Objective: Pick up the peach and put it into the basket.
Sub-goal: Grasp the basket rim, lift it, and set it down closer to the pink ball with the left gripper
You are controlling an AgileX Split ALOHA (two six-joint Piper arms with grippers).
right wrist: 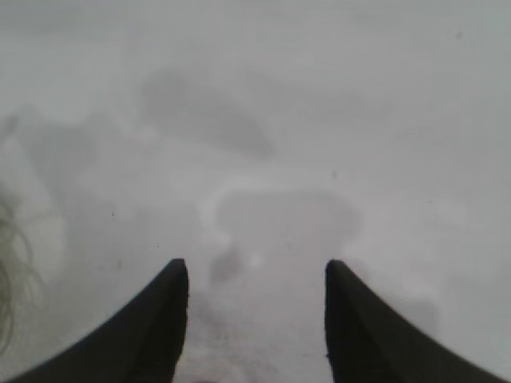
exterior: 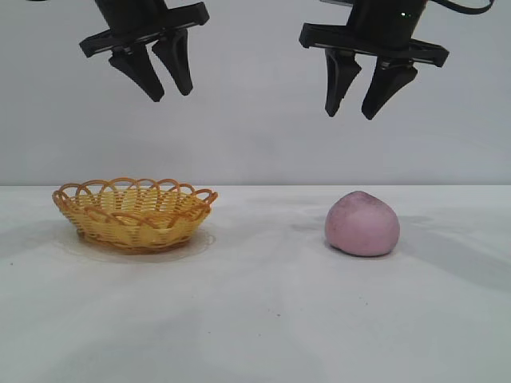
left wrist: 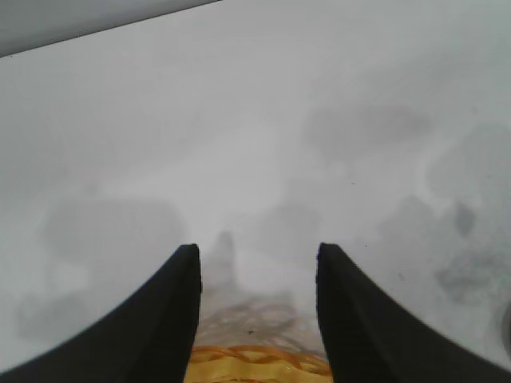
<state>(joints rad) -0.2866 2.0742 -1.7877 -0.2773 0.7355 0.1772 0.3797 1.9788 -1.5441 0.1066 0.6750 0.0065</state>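
Two tools hang part-open and empty. Left tool [exterior: 158, 80] sits above the basket [exterior: 134, 214]; right tool [exterior: 359, 97] is high above the peach [exterior: 362, 224], which rests on the bench [exterior: 255, 319] right of the basket. Descending off-centre could nudge the round peach into rolling away.

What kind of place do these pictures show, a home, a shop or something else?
Probably a robot test bench, not a home. A bare white table stands before a plain grey wall, with only a wicker basket and a peach on it. The left gripper and right gripper hang open above them.
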